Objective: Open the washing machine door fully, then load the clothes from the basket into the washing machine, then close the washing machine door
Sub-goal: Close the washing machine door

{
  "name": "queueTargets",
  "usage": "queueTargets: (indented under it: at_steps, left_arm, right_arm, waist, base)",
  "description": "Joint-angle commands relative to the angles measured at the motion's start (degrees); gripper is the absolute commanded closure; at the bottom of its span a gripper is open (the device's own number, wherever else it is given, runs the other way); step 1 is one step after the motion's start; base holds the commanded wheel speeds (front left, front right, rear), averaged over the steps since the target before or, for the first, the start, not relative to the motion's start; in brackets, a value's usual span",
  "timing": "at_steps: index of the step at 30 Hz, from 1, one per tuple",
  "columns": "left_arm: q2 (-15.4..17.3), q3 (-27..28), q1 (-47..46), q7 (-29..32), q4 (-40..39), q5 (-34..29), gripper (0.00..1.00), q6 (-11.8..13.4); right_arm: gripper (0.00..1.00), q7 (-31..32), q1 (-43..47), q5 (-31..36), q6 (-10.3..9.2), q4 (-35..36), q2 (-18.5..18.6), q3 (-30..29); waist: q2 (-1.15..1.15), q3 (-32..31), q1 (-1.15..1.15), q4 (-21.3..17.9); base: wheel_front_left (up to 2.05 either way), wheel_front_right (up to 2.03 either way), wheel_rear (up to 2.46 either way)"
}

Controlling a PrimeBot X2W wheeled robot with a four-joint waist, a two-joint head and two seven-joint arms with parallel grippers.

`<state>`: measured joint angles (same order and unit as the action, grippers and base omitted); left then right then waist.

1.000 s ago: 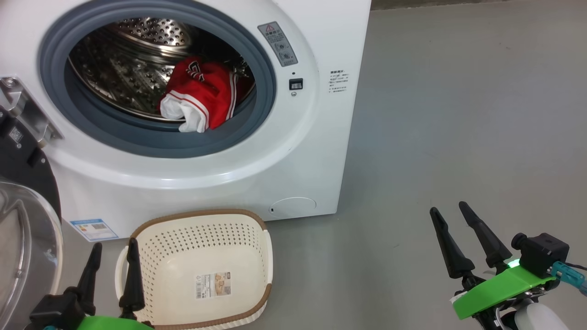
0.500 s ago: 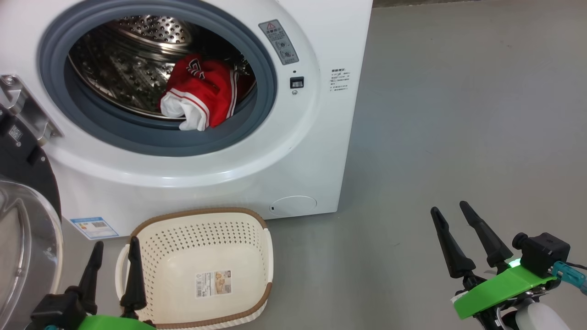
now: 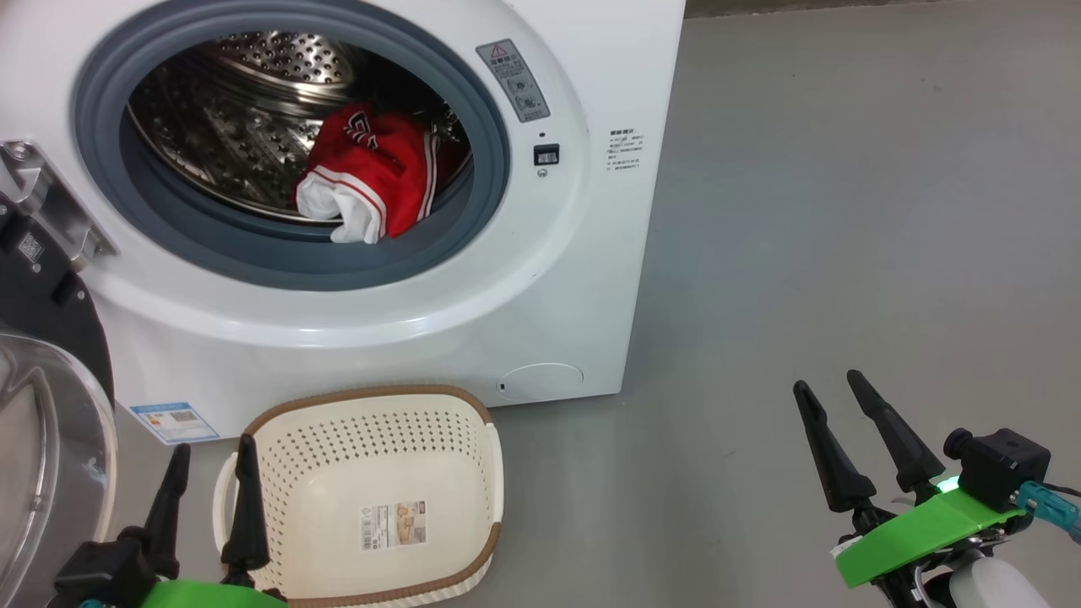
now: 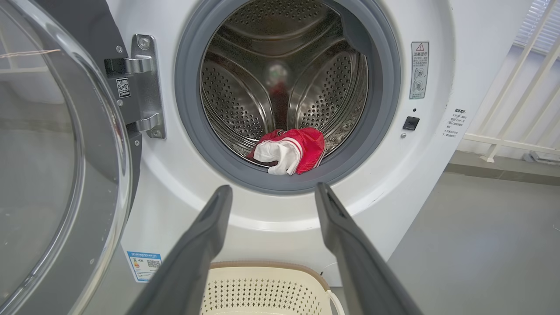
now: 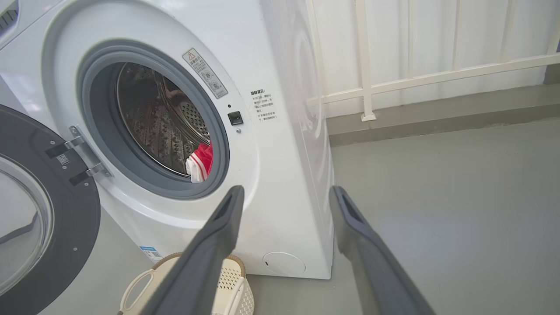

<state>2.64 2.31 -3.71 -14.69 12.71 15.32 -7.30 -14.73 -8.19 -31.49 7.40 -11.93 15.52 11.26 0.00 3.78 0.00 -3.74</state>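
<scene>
The white washing machine (image 3: 540, 279) stands with its door (image 3: 42, 405) swung wide open to the left; the door (image 4: 57, 144) also fills the left of the left wrist view. Red clothes (image 3: 372, 173) lie at the front of the steel drum, also visible as clothes (image 4: 291, 148) and clothes (image 5: 201, 164). The cream basket (image 3: 372, 498) sits on the floor before the machine, holding nothing but its sticker. My left gripper (image 3: 211, 452) is open at the basket's left rim. My right gripper (image 3: 828, 384) hovers open over bare floor to the right. Nothing is between either pair of fingers.
Grey floor (image 3: 844, 211) stretches to the right of the machine. A white railing (image 5: 415, 78) with a low kerb stands behind it. The door hinge (image 3: 46, 203) juts out at the machine's left front.
</scene>
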Motion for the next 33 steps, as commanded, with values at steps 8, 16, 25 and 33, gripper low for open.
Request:
queueTargets:
  at_steps: [8,16,25,33]
  left_arm:
    - [0.67,1.49,-0.78,-0.3,-1.66,0.26,0.0,-0.18]
    - [0.62,1.43,-0.85,-0.3,-1.8,0.57,0.0,-0.18]
    - [0.81,1.26,-0.62,-0.3,-1.89,0.31,0.0,-0.18]
    - [0.84,1.07,-0.48,-0.3,-1.3,0.44,0.0,-0.18]
  right_arm:
    - [0.0,-0.27,-0.26,0.13,0.09,1.35,0.61,0.86]
    - [0.0,-0.27,-0.09,0.1,0.09,1.31,0.68,0.79]
    - [0.0,-0.27,0.14,0.17,0.09,1.26,0.54,0.83]
    - [0.0,-0.27,0.24,0.12,0.09,1.0,0.81,1.16]
  waist:
    - [0.0,-0.24,0.0,0.02]
    - [0.0,-0.42,0.0,0.12]
    - [0.0,-0.67,0.0,0.24]
    - [0.0,-1.31,0.0,0.31]
  base:
    - [-0.03,0.03,0.0]
    - [-0.81,0.73,0.08]
    - [-1.67,1.58,0.09]
    - [-0.75,0.75,0.0]
